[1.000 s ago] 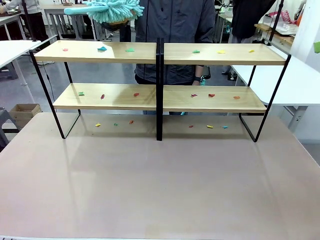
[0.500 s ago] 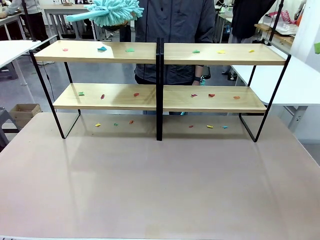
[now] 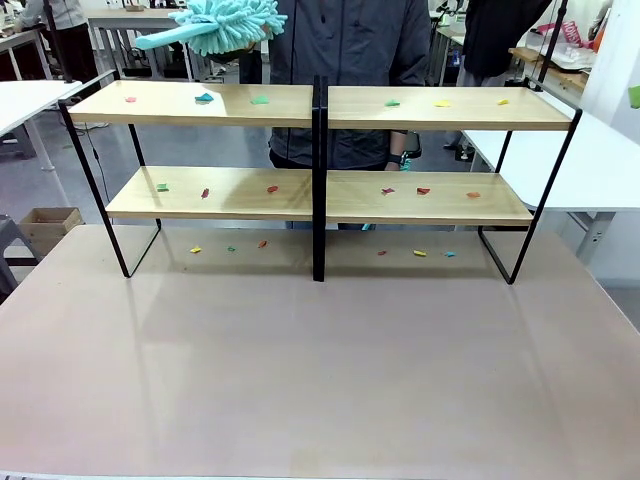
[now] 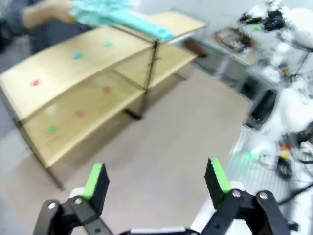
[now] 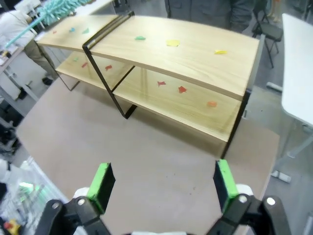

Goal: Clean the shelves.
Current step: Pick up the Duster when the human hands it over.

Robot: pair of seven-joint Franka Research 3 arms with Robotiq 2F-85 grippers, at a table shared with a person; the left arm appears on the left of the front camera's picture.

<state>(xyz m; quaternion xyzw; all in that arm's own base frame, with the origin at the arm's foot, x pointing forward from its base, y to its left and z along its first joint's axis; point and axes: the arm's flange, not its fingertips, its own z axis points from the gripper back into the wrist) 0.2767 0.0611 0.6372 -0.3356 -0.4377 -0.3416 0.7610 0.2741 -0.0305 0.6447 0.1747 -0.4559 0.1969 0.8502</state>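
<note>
Shelves (image 3: pixel 290 105): two-tier light wood, black frame; I see coloured scraps (image 3: pixel 260 99).
Teal fluffy duster (image 3: pixel 228 22): far left, top cut off.
Left gripper (image 4: pixel 156 177): spread, empty.
Right gripper (image 5: pixel 162 178): spread, empty.

The front view looks from the near edge of the pale brown matte table (image 3: pixel 320 380) straight across at the two-tier rack of light wooden boards in a thin black metal frame (image 3: pixel 290 105) on the far side. The left wrist view, over the left gripper (image 4: pixel 156 178), looks down from the near left, rolled, with the rack's left half nearest. The right wrist view, over the right gripper (image 5: pixel 164 178), looks down from the near right. All three share rack and tabletop.
</note>
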